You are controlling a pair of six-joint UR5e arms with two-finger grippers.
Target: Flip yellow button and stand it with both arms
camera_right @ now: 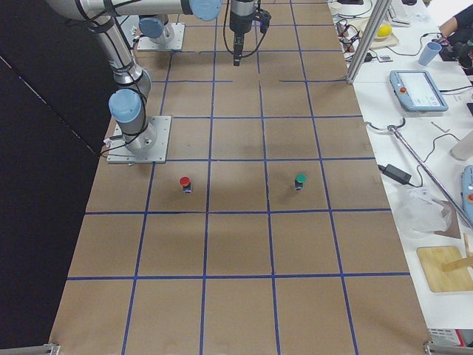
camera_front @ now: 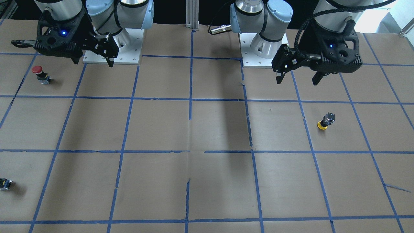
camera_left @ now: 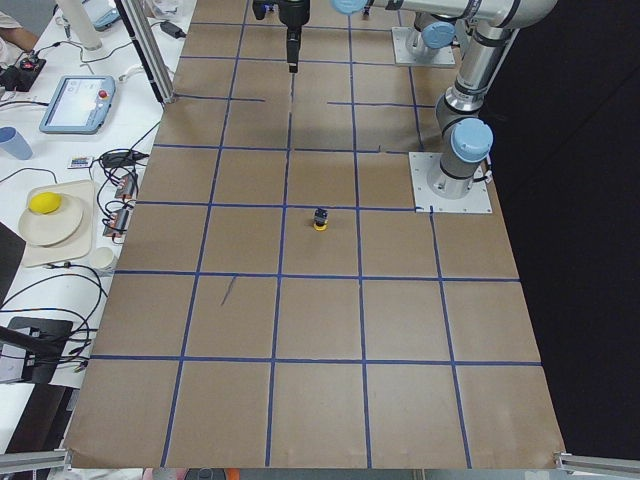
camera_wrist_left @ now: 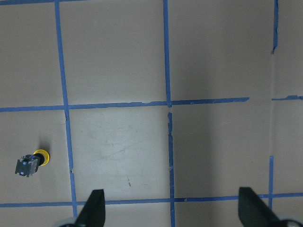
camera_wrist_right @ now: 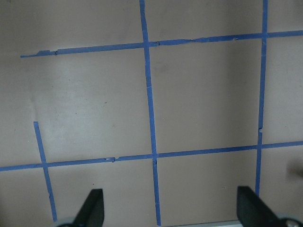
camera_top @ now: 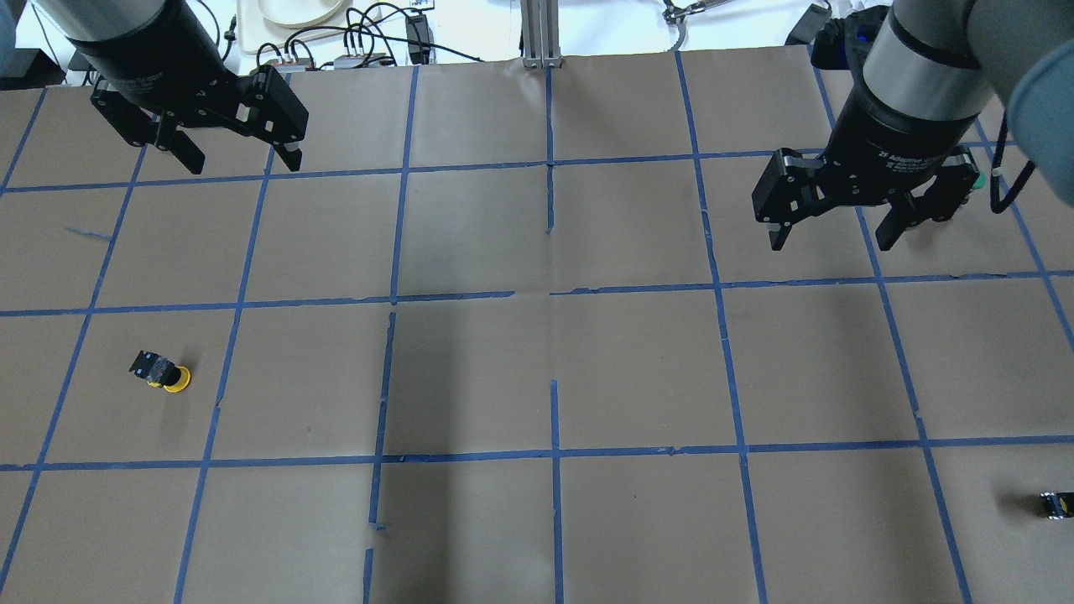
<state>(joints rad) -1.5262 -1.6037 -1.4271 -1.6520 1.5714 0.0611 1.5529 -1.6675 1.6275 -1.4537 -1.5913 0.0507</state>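
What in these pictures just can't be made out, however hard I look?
Dark object, front-facing view: the picture's left edge cuts it off, so I cannot tell what it is.
Dark piece, overhead view: the right edge cuts it off likewise.
Yellow button: it seems to rest cap down, so the table hides the cap's face in every view.

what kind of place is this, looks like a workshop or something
Probably a robotics lab or test bench. A left arm and a right arm are bolted to a table covered in brown paper with a blue tape grid, and a side bench holds a control tablet and loose cables.
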